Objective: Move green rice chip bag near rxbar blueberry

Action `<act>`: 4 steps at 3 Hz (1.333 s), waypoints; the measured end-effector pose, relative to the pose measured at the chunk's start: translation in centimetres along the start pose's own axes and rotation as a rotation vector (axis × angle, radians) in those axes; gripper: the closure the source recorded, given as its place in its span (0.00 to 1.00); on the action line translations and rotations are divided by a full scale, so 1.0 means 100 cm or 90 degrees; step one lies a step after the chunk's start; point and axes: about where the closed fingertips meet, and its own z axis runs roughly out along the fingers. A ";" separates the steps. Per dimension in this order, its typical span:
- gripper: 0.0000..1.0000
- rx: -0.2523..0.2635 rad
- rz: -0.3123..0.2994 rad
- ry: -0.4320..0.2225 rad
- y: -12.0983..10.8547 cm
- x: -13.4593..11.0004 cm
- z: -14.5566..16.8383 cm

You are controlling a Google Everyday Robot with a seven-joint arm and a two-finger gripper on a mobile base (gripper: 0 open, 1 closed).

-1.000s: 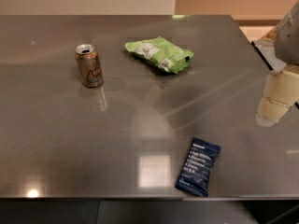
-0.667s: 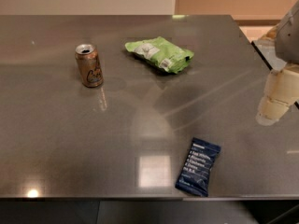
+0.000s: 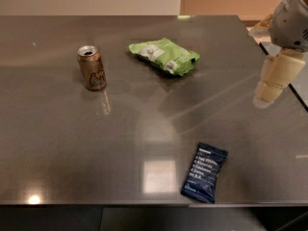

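Note:
The green rice chip bag [image 3: 164, 55] lies flat on the grey table [image 3: 62, 129], toward the back centre. The rxbar blueberry [image 3: 205, 172], a dark navy wrapper with white text, lies near the table's front edge, right of centre. My gripper [image 3: 273, 84] hangs at the right side of the view, above the table's right edge, well apart from both the bag and the bar. It holds nothing that I can see.
A gold-brown soda can [image 3: 91, 68] stands upright at the left, level with the bag. The table's right edge [image 3: 284, 81] runs just under the gripper. A pale wall lies behind the table.
The gripper has shifted slightly to the left and back. The bag, bar and can have not moved.

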 end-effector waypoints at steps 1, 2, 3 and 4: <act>0.00 -0.012 -0.034 -0.058 -0.043 -0.022 0.034; 0.00 -0.011 -0.046 -0.102 -0.070 -0.050 0.069; 0.00 -0.011 -0.038 -0.139 -0.087 -0.080 0.104; 0.00 -0.005 -0.018 -0.162 -0.106 -0.107 0.137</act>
